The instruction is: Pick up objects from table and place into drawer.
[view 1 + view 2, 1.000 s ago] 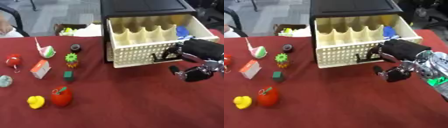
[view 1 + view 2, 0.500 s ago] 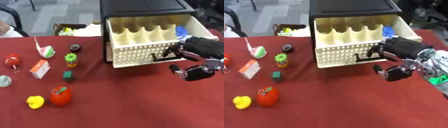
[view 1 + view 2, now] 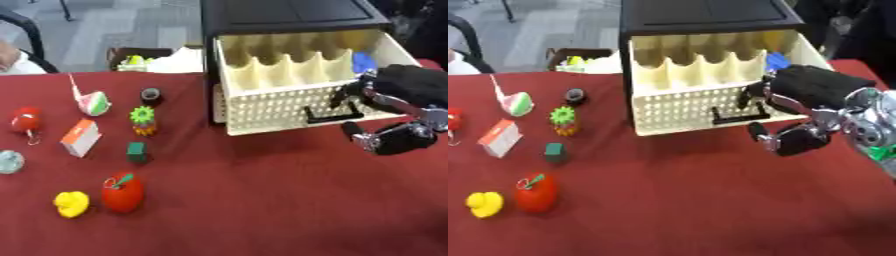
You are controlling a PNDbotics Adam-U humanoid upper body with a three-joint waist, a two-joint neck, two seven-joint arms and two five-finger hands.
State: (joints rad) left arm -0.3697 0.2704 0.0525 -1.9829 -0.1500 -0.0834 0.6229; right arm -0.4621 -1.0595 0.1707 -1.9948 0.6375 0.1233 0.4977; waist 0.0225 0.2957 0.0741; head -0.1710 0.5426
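Note:
The cream drawer (image 3: 289,102) stands pulled out of the black cabinet (image 3: 289,15), with a blue thing (image 3: 363,61) in its right corner. My right hand (image 3: 398,97) hangs at the drawer's right front, fingers loosely bent just above the right end of the black handle (image 3: 334,115), thumb below it, holding nothing. On the red table (image 3: 262,200) at the left lie a red apple (image 3: 122,192), a yellow duck (image 3: 70,203), a green cube (image 3: 136,152), a green and orange pineapple toy (image 3: 143,120), and an orange carton (image 3: 80,137). My left hand shows in neither view.
Also on the table lie a watermelon slice (image 3: 92,101), a small black ring (image 3: 151,95), a red round toy (image 3: 26,120) and a pale round thing (image 3: 9,161). A box with yellow items (image 3: 144,60) stands behind the table's far edge. A person's sleeve (image 3: 13,62) shows at far left.
My right hand has shifted slightly up by the handle. The drawer and the toys have not moved.

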